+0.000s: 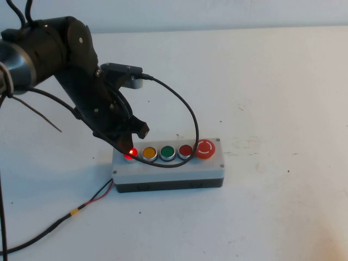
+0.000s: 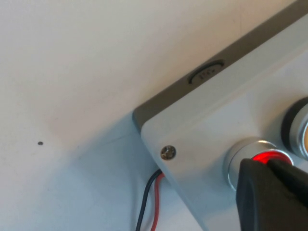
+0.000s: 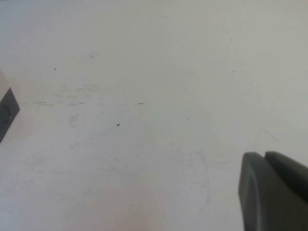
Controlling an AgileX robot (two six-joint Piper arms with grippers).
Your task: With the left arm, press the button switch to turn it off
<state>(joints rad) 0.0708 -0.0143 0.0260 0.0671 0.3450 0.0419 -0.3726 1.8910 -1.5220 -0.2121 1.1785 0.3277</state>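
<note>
Your left gripper [image 1: 130, 145], fingers together, tips down onto the glowing button switch [image 1: 130, 154] at the grey box's [image 1: 168, 168] left end, beside the yellow button [image 1: 149, 153]. Your right gripper [image 3: 274, 192], fingers together, hovers over bare table [image 3: 144, 120].

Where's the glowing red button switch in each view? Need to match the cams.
High view: button switch, far-left end of the grey box, under the left claw tip.
Left wrist view: button switch lower right, half covered by the left claw.
Right wrist view: not in it; just the right claw over bare table and the box's corner at the left edge.
Shared landmark: red-black wires.
</note>
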